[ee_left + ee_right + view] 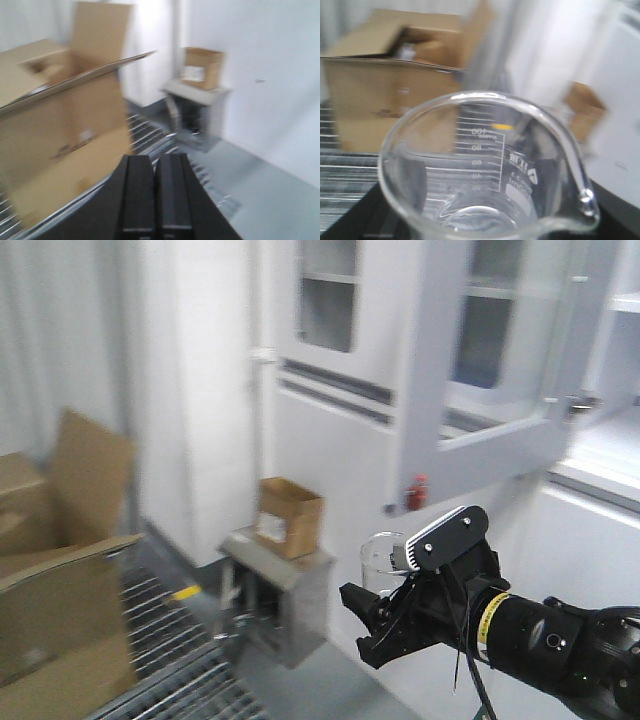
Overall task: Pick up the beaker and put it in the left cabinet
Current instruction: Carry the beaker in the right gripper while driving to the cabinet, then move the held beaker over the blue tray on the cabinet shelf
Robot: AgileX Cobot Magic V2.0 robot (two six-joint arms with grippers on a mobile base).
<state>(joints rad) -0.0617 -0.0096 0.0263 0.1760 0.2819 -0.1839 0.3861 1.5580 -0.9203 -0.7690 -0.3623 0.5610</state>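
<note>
The black right claw (362, 623) grips the small clear glass beaker (485, 165) upright, mouth up. The left cabinet probably lies to the right, its glass door open.

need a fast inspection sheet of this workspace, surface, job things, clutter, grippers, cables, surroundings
surface: no table seen; wire rack at lower left, grey floor beyond
job's things: beaker upright and empty, carried in the air; left cabinet probably at the right, its glass door open
clutter: large cardboard box open on the rack; small cardboard box on a grey stand
grippers: right gripper shut on the beaker; left gripper fingers together, holding nothing
cables: black cable hanging loose by the right wrist
surroundings: glass-door cabinets on the wall behind
</note>
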